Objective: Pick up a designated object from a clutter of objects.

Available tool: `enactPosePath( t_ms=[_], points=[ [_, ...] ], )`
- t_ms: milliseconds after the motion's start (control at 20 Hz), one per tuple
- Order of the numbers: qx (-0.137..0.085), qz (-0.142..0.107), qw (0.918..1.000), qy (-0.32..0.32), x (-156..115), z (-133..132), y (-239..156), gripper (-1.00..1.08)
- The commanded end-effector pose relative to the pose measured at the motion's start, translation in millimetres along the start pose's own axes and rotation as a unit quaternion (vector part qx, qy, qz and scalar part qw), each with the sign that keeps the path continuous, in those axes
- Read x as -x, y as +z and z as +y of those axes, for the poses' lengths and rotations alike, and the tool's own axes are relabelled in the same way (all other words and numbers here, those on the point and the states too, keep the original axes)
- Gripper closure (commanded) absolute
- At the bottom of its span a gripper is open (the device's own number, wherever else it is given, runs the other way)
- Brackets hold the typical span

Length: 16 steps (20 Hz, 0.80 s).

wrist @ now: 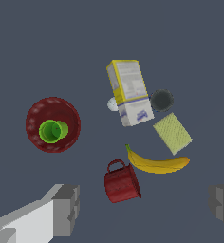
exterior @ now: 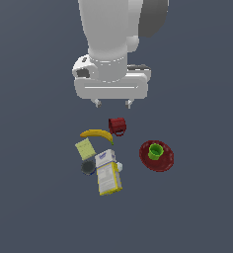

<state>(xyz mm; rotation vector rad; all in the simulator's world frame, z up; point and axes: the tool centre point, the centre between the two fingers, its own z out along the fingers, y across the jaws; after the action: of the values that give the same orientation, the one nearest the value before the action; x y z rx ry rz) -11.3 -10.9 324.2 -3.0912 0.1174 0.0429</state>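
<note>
The yellow carton [exterior: 108, 173] lies flat, white printed front up, blue mark at its far end; it also shows in the wrist view [wrist: 129, 90]. Around it lie a banana [exterior: 97, 133], a dark red mug [exterior: 117, 126], a pale green square [exterior: 84, 148], a dark round disc [exterior: 88, 167] and a white ball [exterior: 119, 166], mostly hidden behind the carton. A green cup [exterior: 155, 151] stands on a red plate [exterior: 163, 161]. My gripper [exterior: 112, 103] is open and empty, high above the floor, beyond the mug.
The floor is a plain dark grey surface [exterior: 197, 212]. In the wrist view the mug [wrist: 122, 182] lies between the two fingers [wrist: 65, 209], with the banana [wrist: 157, 163] and square [wrist: 172, 133] just beyond it.
</note>
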Motion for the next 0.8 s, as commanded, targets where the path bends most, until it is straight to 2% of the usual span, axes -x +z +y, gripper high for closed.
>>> enactPosePath(
  t_ms=[0,350,750],
  points=[
    [-0.003,0.001,1.0,0.002,-0.3,1.7,-2.3,-0.92],
    [-0.002,0.001,1.0,-0.002,-4.9,2.1,3.0,-0.92],
    [0.004,0.003,0.9998,-0.021,-29.1,6.2,30.3,-0.92]
  ],
)
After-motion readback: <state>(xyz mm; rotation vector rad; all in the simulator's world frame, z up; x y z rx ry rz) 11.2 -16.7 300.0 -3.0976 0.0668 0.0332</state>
